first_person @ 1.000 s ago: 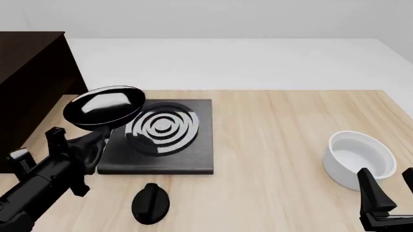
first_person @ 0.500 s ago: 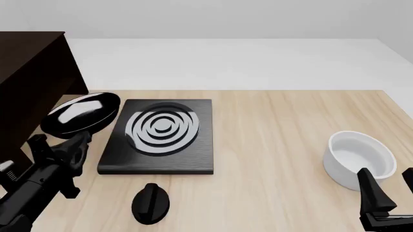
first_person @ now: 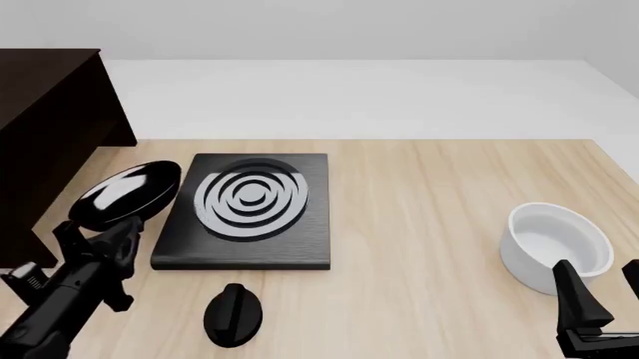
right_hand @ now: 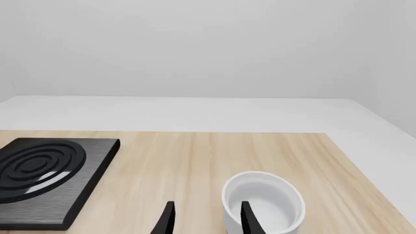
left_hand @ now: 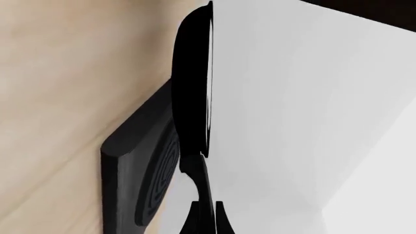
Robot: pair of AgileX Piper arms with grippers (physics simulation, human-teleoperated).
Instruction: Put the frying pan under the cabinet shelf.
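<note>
Left pincer (first_person: 118,238) was clamped on the pan (first_person: 125,194) handle, pan lifted off the tabletop (first_person: 439,224) and tilted, glossy inner bottom facing the camera in front view. Landmark: stove plate (first_person: 250,213). Pan sat just off the plate's left edge, rim close to that edge; whether it overlapped or touched the plate, can't tell. Cabinet (first_person: 50,127) stood further left of the plate, at the far-left part of the tabletop; pan was between plate and cabinet, in front of the cabinet's open side, not inside the hollow. The hollow itself was partly visible from front view.

Left wrist view: pan (left_hand: 194,83) seen edge-on, thin dark profile, handle running down into the pincer (left_hand: 206,217) fingers (left_hand: 195,219), which pressed on it from both sides. Plate (left_hand: 140,180) edge and rings showed beside the pan.

Knob (first_person: 233,314) lay on the tabletop just in front of the plate's near edge, apart from it.

Bowl (first_person: 556,247) stood well right of the plate, upright. Right pincer (first_person: 604,299) hung at the bowl's near side, fingers apart and holding nothing. Right wrist view: fingers (right_hand: 166,222) spread, the other one overlapping the bowl (right_hand: 263,202) rim; contact unclear.
</note>
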